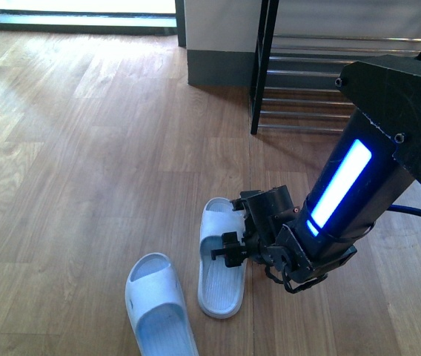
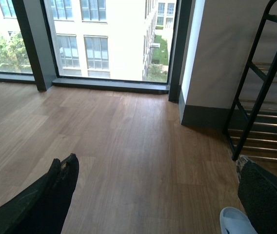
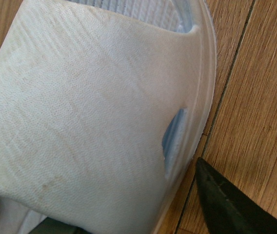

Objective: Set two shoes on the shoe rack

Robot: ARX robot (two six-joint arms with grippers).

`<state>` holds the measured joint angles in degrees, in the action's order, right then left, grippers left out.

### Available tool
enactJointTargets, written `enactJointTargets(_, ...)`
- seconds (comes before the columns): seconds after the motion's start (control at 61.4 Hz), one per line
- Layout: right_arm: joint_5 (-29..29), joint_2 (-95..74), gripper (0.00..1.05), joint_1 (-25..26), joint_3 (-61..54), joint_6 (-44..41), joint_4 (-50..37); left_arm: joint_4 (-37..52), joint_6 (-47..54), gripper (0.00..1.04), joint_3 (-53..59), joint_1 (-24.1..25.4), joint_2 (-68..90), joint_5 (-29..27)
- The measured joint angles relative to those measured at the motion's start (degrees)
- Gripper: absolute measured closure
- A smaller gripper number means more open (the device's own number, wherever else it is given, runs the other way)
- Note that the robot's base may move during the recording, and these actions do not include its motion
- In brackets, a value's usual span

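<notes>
A wooden floor [image 1: 84, 148] is seen throughout. The shoe rack [image 1: 344, 81] is stood at the floor's far edge, beside the wall, with its chrome rods running level. The right arm [image 1: 359, 178], marked by a lit blue strip, is angled down in front of the rack. Two pale slide sandals are laid side by side on the floor, well short of the rack. The farther sandal [image 1: 220, 285] is under the arm, and the nearer sandal [image 1: 158, 304] is just beside it. The right claw [image 1: 234, 228] is held open astride the farther sandal's strap, with one finger [image 3: 226, 204] set just outside the sole's rim. Whether its pads touch the sandal cannot be told. The left claw [image 2: 155, 163] is spread wide above bare floor.
</notes>
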<state>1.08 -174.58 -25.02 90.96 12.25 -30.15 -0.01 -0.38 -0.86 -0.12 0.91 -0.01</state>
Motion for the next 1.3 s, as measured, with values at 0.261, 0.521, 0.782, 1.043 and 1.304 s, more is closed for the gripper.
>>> enactJointTargets(0.261,-0.04,-0.33,0.92,0.5,0.2,0.0,-0.98,0.0,0.0,0.09,0.0,0.0,0.0,0.0)
enactJointTargets(0.521,-0.26,5.4,1.03,2.12,-10.62,-0.28,-8.17,0.0,0.0,0.09,0.0,0.0,0.0,0.0)
enactJointTargets(0.782,-0.22,29.35,1.03,7.58,-37.31,-4.52,-21.07,0.0,0.0,0.09,0.0,0.0,0.0,0.0)
enactJointTargets(1.043,2.73,53.7,1.03,15.67,-55.84,-7.67,-19.96,0.0,0.0,0.09,0.0,0.0,0.0,0.0)
enactJointTargets(1.304,8.79,84.0,1.03,25.27,-68.89,-9.16,-8.2,0.0,0.0,0.09,0.0,0.0,0.0,0.0)
